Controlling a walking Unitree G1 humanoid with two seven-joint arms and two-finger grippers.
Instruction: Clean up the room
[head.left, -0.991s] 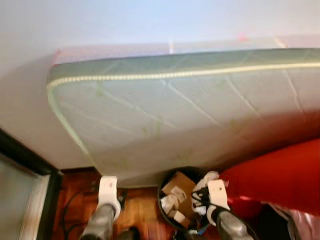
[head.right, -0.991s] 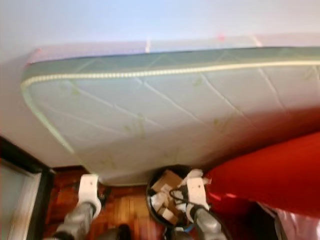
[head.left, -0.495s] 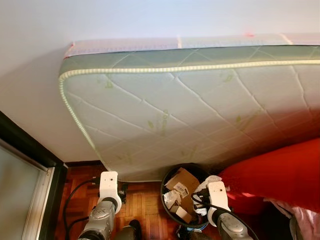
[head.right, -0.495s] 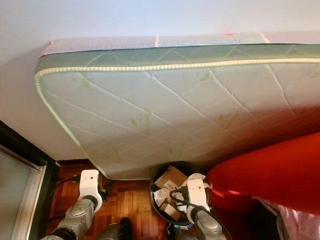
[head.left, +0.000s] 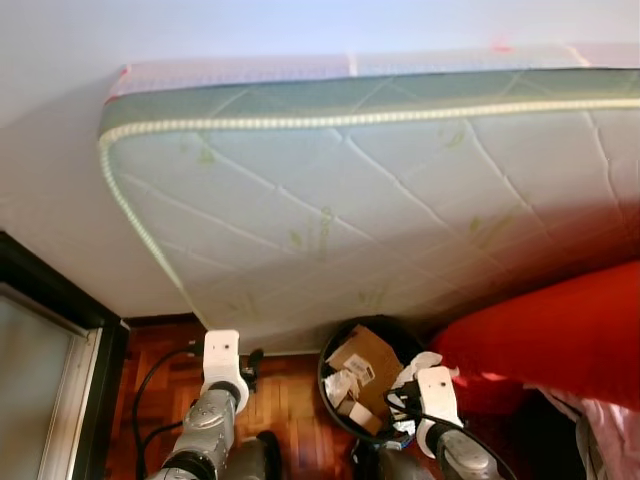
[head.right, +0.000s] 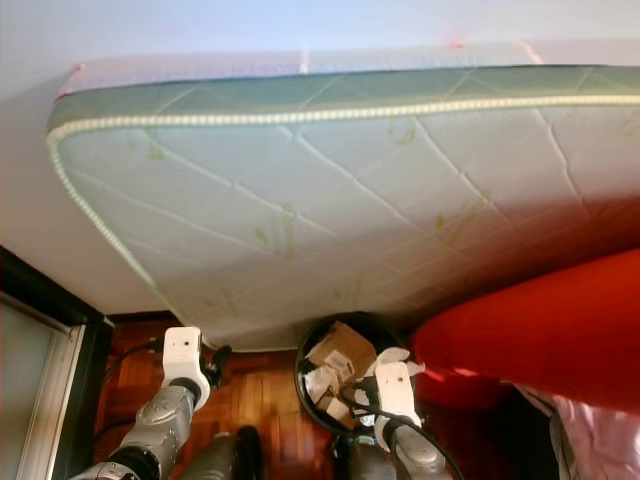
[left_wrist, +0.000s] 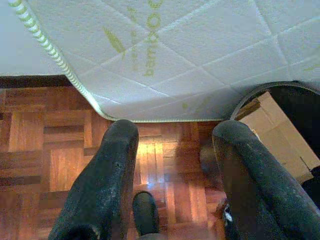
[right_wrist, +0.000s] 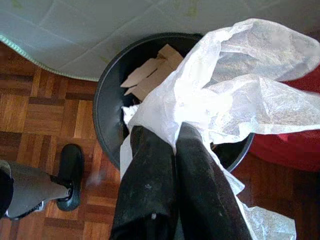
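The right gripper (right_wrist: 175, 150) hangs over the black bin (right_wrist: 107, 100), its fingers pinching a crumpled plastic bag (right_wrist: 240, 95). The left gripper (left_wrist: 170, 145), fingers spread, idles at nine o'clock above the floor. Released now, that billowy bag may catch the rim and spill out.

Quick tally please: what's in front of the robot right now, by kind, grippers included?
Grippers: 2, left gripper open over the floor, right gripper shut on the plastic bag
Trash bins: 1, black bin holding cardboard
Mattresses: 1, mattress
Red cushions: 1, red cushion
Total: 5
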